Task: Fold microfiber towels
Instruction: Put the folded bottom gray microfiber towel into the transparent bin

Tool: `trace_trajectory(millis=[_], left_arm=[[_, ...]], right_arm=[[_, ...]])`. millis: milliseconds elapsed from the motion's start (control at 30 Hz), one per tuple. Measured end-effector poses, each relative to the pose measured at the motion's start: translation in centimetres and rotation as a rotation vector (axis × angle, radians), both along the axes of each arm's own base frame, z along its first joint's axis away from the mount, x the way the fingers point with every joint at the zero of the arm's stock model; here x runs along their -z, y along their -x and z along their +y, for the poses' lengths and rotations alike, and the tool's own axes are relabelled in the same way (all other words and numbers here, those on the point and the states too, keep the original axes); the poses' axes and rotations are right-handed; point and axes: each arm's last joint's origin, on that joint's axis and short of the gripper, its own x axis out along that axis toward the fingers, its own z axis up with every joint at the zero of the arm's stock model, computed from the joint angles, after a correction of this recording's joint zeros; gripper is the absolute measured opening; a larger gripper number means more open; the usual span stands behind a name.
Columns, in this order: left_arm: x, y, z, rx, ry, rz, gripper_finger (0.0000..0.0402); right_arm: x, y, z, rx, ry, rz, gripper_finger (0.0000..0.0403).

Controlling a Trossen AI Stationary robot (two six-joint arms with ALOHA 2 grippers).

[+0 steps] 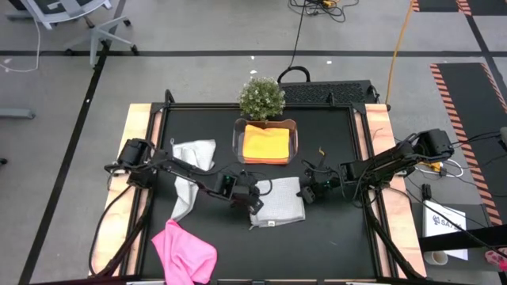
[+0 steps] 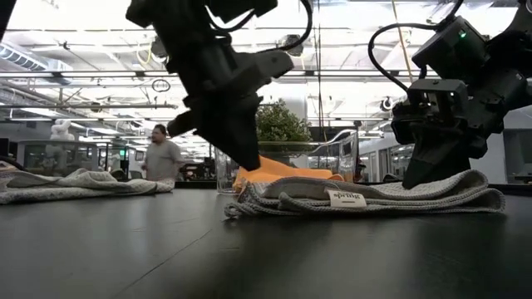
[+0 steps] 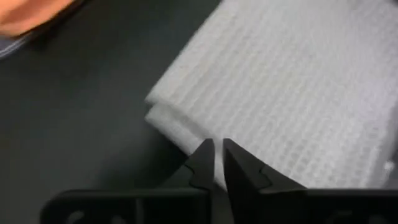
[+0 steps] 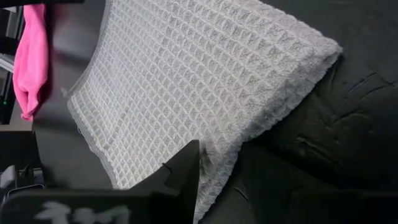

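Where the two arms meet near the middle of the black desk (image 1: 317, 127), a folded grey towel (image 1: 279, 207) lies flat, its white label facing the low camera. Left gripper (image 1: 252, 195) sits at the towel's left edge; in its wrist view the fingers (image 3: 202, 163) stand a narrow slit apart at the folded corner, nothing visibly between them. Right gripper (image 1: 307, 192) is down at the towel's right edge; one finger (image 4: 185, 171) rests against the weave, the other is hidden, so I cannot tell whether it is gripping. Second grey towel (image 1: 190, 170) lies crumpled beneath the left arm, toward the desk's left side. Pink towel (image 1: 184, 252) is bunched at the front left edge. Orange-yellow towel (image 1: 265, 143) lies folded inside the clear tub (image 1: 236, 141), just before a small potted plant (image 1: 262, 96). One person (image 2: 161, 155) stands far off in the room.
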Motion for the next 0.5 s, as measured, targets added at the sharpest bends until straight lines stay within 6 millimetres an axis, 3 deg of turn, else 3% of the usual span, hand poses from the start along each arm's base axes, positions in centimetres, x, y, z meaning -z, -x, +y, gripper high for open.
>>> trace_trajectory(millis=[200,500], left_arm=[[0.8,-0.3,1.0,0.035,0.115,0.051,0.0101],[0.7,-0.3,2.2,-0.089,0.211,0.064,0.0172]], right_arm=[[0.0,0.0,0.0,-0.003,-0.001,-0.001,0.0118],[-0.1,0.0,0.1,-0.021,-0.017,-0.007,0.0118]])
